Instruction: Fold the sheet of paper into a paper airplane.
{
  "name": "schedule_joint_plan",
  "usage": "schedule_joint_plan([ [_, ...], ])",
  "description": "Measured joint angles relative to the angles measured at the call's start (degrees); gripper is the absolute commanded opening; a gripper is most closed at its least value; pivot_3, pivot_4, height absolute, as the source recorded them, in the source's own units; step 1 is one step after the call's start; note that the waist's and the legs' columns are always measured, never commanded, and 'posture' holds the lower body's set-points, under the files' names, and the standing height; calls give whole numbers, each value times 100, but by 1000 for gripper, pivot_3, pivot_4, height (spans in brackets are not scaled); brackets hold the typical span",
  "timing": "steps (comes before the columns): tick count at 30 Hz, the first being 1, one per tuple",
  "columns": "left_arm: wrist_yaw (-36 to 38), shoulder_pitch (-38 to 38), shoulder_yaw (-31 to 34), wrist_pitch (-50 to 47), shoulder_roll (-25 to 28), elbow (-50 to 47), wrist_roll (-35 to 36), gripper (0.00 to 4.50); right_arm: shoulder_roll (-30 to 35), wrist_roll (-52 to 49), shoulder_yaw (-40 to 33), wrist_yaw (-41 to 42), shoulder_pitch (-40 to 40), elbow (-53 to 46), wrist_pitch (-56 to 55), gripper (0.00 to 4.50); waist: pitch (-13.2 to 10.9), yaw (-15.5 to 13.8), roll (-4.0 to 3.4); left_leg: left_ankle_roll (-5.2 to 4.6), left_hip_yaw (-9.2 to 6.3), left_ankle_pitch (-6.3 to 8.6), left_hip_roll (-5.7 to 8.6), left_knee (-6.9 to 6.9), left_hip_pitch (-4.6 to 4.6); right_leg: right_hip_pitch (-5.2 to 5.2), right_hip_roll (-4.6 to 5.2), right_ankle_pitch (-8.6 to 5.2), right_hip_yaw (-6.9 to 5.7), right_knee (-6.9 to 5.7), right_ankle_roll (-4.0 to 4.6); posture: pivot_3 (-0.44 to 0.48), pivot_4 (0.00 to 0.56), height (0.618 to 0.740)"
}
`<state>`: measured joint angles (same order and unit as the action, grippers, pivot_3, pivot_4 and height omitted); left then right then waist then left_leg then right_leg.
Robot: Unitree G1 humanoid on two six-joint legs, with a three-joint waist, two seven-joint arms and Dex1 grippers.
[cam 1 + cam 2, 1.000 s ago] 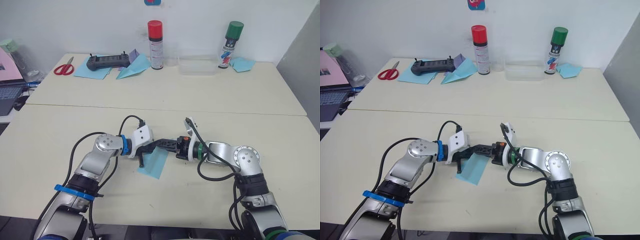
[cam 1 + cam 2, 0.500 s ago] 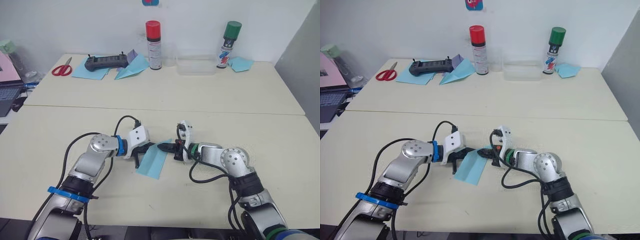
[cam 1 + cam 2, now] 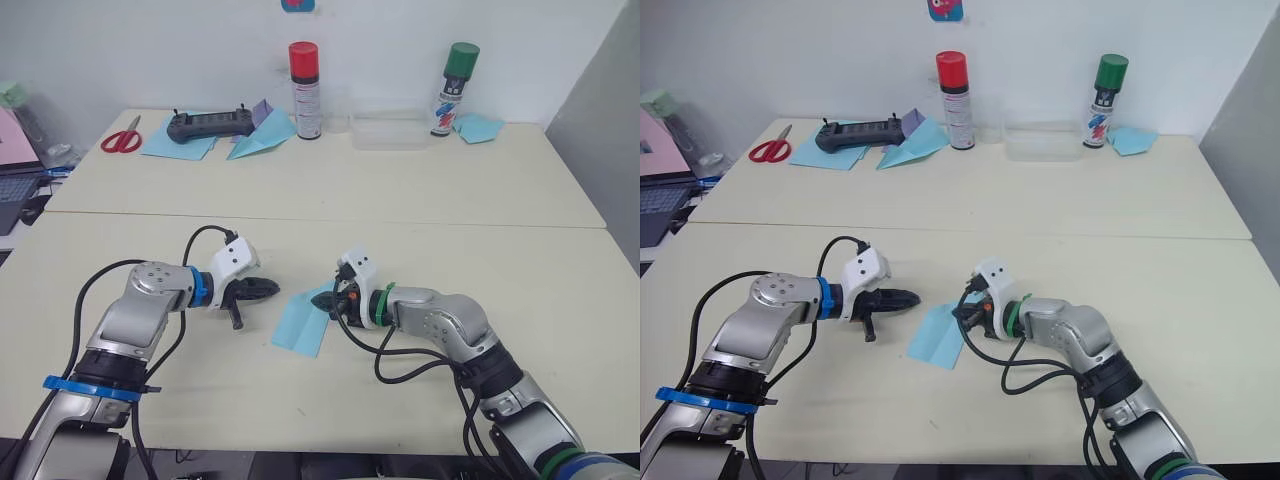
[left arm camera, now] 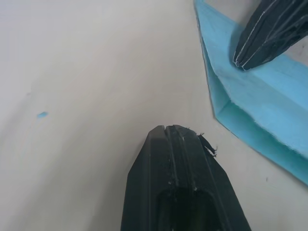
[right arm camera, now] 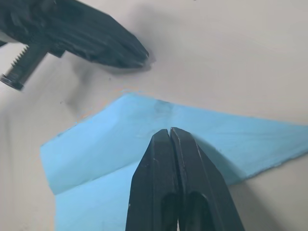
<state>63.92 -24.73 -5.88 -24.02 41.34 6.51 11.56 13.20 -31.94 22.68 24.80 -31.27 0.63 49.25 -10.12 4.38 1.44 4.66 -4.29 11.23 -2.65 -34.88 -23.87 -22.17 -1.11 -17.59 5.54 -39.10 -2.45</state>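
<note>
Your right pincer [image 3: 328, 299], fingers together, presses its tip on the paper [image 3: 302, 320] (folded, flat on the surface [image 3: 420, 250]); your left pincer [image 3: 270, 288] sits closed just beside it, empty.

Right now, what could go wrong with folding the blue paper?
Only the right gripper, its fingers shut, presses on the sheet of paper. The left gripper, also shut, sits apart on the bare table. With one pressing point, the paper might slide or turn. Its folded flap looks loose and could spring open, spoiling the crease.
</note>
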Motion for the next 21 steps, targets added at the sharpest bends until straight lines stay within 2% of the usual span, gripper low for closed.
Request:
schedule_joint_plan([
  [3, -94, -80, 18, -280, -254, -344, 242, 0, -32, 185, -8, 156, 0, 28, -40, 18, -1, -11, 2, 0, 0, 0, 0, 0, -1, 0, -1, 1, 0, 0, -2, 0, 150, 740],
  [7, -128, -66, -186, -325, -296, -707, 224, 0, -97, 375, -8, 290, 0, 66, -112, 18, -1, -6, 1, 0, 0, 0, -1, 2, 2, 0, -2, 1, 1, -2, -1, 0, 150, 740],
  [12, -227, 40, -802, 781, -236, -298, -556, 0, -40, 656, -52, 477, 56, 95, -418, 18, -1, -34, 2, 0, -1, 0, 0, 0, 2, 0, -1, 1, 0, 0, -1, 0, 150, 740],
  [17, -182, 2, -857, 1234, -286, -25, -623, 0, 114, 1059, -66, 692, 169, 124, -918, 18, -1, -84, 0, 0, 2, 0, 1, 0, 2, 0, 0, 1, 1, 1, -1, 0, 150, 740],
  [21, -191, -50, -957, 1556, -302, 144, -765, 0, -1, 1295, -173, 649, 216, 362, -1236, 18, 7, -101, -5, 0, 2, 0, 2, -1, 13, 12, 0, 1, 2, 0, -1, 0, 150, 740],
])
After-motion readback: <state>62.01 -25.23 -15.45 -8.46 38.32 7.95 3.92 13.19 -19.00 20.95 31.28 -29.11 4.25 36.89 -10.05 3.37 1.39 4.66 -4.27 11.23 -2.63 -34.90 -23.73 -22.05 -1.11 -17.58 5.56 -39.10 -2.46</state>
